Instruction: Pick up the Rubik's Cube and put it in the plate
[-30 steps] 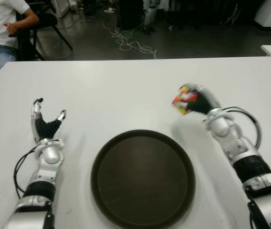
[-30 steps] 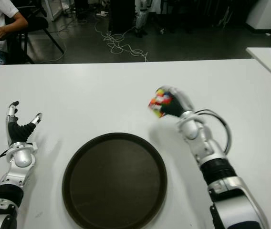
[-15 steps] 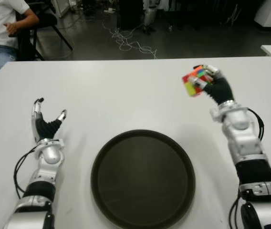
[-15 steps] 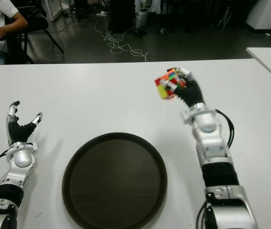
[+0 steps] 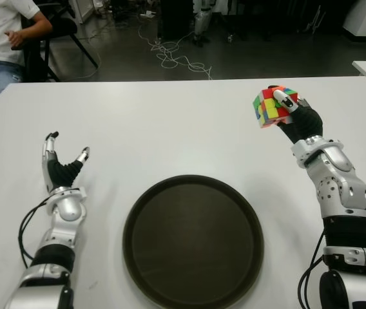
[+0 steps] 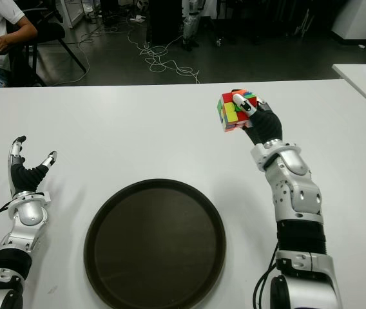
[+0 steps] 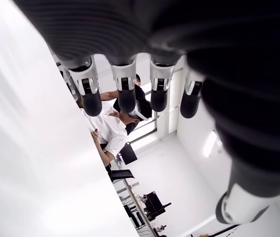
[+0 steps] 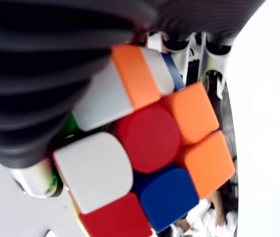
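1. Plate (image 5: 192,241): dark, round, on white table (image 5: 170,129), nearest the robot, between both arms.
2. Left hand (image 5: 60,170): left of plate, fingers spread, holds nothing.
3. Right hand (image 5: 299,119): raised beyond plate's right side, fingers clamped on Rubik's Cube (image 5: 272,106); cube off table, not in plate.
4. Person (image 5: 2,38): seated, far left, past table edge.

Both arms have silver metal shells with black joints. The left hand (image 5: 62,168) and right hand (image 5: 299,119) have black palms, black-tipped silver fingers, black cables.
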Robot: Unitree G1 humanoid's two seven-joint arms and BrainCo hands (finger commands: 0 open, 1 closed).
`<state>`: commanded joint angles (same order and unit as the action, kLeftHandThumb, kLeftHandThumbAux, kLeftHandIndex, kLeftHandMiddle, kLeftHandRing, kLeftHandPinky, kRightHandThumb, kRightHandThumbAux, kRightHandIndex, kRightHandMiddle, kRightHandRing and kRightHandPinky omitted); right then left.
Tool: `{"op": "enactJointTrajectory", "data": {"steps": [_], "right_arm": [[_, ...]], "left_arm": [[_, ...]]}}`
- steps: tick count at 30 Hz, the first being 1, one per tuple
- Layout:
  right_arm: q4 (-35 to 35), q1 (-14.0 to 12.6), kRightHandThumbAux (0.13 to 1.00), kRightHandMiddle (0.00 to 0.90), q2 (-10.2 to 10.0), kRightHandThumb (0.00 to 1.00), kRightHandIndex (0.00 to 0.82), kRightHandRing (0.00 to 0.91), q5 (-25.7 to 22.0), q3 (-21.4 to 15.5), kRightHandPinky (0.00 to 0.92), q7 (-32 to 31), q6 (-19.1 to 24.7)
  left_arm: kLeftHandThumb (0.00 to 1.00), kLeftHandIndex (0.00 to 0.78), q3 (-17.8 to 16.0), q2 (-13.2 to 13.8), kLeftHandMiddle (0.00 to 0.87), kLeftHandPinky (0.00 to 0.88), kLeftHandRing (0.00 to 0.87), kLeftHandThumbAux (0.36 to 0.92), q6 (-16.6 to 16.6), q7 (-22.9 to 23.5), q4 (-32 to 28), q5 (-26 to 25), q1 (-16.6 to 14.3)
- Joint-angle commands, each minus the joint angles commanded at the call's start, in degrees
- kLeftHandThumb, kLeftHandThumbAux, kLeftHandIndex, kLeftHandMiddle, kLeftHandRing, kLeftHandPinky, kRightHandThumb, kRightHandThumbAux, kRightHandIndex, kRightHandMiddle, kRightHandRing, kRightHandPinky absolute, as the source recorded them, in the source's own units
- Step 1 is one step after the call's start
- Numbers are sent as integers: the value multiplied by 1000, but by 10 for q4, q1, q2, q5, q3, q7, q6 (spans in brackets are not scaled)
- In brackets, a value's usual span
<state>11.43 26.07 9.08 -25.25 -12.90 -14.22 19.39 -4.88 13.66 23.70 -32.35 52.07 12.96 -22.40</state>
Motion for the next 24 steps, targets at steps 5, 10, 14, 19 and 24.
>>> {"op": "enactJointTrajectory", "data": {"steps": [5, 10, 14, 19, 24], "right_arm": [[-6, -3, 717, 822, 2, 709, 440, 825, 10, 9, 829, 7, 13], [-8, -2, 716, 822, 3, 709, 440, 824, 15, 13, 828, 12, 22], [-4, -1, 716, 823, 3, 709, 440, 824, 15, 16, 827, 10, 31], [0, -2, 716, 815, -6, 710, 441, 818, -7, 15, 819, -3, 63], [-18, -11, 716, 810, -13, 709, 441, 814, -24, 20, 816, -12, 101]], "left_arm": [[0, 36, 0, 0, 20, 25, 7, 691, -6, -2, 0, 2, -1], [0, 37, 0, 1, 33, 29, 18, 696, -10, -4, 3, 2, -3], [0, 43, 0, 1, 48, 33, 31, 706, -11, -6, 5, 3, -4], [0, 42, -2, 1, 44, 34, 29, 711, -10, -3, 6, -1, -5], [0, 45, -4, -1, 55, 50, 44, 706, -3, 0, 6, -6, -5]]}}
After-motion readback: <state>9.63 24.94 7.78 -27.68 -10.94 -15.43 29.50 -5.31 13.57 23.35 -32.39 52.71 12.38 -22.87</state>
